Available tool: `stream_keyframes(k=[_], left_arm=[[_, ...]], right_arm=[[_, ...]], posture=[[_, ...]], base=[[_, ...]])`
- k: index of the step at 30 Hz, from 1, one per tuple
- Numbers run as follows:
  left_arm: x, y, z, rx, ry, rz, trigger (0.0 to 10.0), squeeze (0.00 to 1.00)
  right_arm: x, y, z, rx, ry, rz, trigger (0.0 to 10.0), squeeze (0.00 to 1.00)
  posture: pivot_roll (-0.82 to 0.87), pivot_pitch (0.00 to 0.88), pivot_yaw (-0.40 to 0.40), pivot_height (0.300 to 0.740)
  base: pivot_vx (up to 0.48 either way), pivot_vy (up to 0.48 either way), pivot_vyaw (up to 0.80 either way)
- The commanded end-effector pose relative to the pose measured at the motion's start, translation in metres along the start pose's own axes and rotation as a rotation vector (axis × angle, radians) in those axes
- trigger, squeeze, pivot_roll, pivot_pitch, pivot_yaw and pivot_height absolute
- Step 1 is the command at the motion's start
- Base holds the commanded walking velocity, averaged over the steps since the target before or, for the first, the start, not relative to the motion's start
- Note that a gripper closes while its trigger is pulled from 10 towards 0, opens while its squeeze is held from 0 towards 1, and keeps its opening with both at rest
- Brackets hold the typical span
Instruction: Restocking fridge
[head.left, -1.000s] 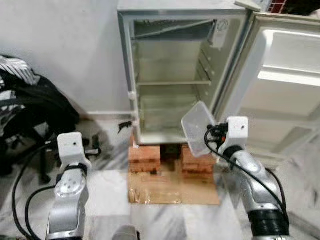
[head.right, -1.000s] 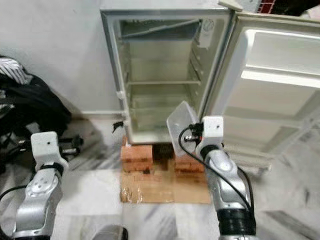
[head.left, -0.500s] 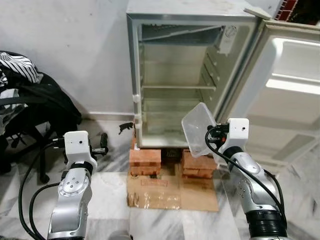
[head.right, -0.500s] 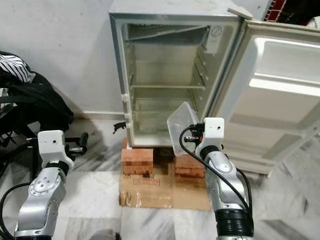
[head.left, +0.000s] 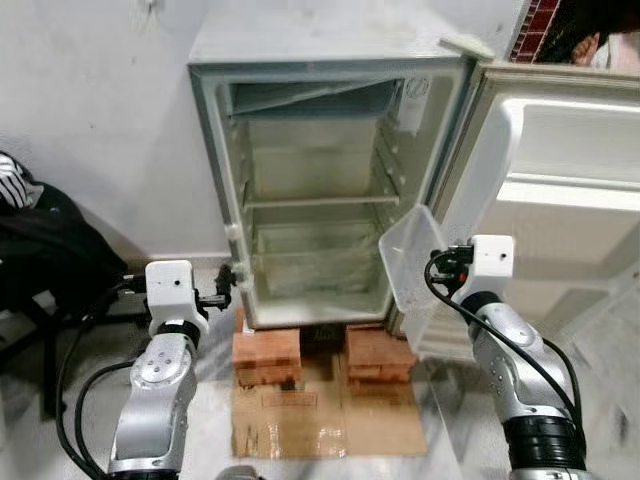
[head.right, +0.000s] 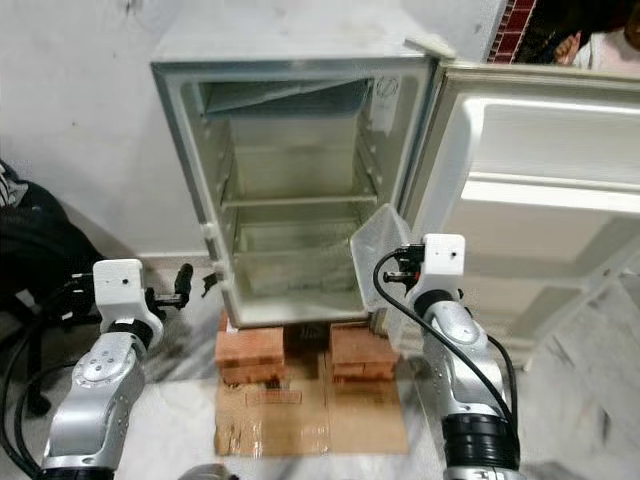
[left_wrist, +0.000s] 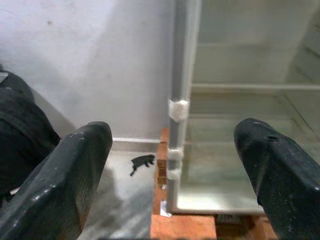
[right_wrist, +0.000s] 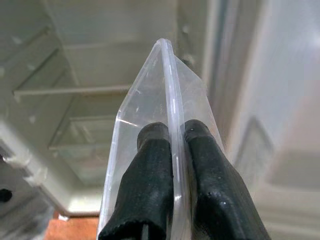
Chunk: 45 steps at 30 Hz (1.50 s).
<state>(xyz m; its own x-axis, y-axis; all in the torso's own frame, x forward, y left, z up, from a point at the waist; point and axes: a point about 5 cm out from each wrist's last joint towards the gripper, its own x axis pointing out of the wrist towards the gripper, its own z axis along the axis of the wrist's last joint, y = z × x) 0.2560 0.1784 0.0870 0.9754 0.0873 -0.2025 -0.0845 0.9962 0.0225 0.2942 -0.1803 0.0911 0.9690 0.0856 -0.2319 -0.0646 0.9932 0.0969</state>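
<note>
Robot has stepped closer to the open fridge (head.left: 310, 240), right gripper (right_wrist: 171, 131) still pinching the clear plastic container (head.left: 412, 268) by its rim just off the lower shelf, left gripper (left_wrist: 175, 150) spread wide, empty; insertion looks next.

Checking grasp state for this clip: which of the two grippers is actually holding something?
The right gripper: its fingers are pinched on the rim of the clear plastic container in front of the open fridge. The left gripper is open and holds nothing.
</note>
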Motion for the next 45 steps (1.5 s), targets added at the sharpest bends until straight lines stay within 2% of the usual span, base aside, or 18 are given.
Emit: stream_keyframes(k=[1,15,19,29,45], left_arm=[[0.0002,0.0059,0.0001,0.002,0.002,0.02,10.0,0.0],[0.0015,0.0112,-0.0025,-0.017,0.026,0.09,10.0,0.0],[0.0019,0.0114,-0.0029,-0.023,0.031,0.096,10.0,0.0],[0.0024,0.0092,-0.0011,-0.019,0.015,0.079,10.0,0.0],[0.0024,0.0074,0.0009,-0.009,-0.004,0.058,10.0,0.0]], right_arm=[[0.0027,0.0093,0.0043,0.001,-0.015,0.03,10.0,0.0],[0.004,0.0114,0.0046,0.0,-0.017,0.059,10.0,0.0],[0.0047,0.0122,0.0046,0.001,-0.016,0.063,10.0,0.0],[0.0037,0.0132,0.004,-0.002,-0.018,0.069,10.0,0.0],[0.0058,0.0119,0.0077,0.0,-0.038,0.058,10.0,0.0]], posture=[[0.06,0.0,-0.04,0.74],[0.06,0.0,-0.044,0.74],[0.06,0.0,-0.046,0.74],[0.06,0.0,-0.043,0.74],[0.06,0.0,-0.045,0.74]], base=[[0.277,0.0,0.0],[0.077,0.0,0.0],[0.0,0.392,0.0],[0.0,0.455,0.0],[0.0,0.0,0.0]])
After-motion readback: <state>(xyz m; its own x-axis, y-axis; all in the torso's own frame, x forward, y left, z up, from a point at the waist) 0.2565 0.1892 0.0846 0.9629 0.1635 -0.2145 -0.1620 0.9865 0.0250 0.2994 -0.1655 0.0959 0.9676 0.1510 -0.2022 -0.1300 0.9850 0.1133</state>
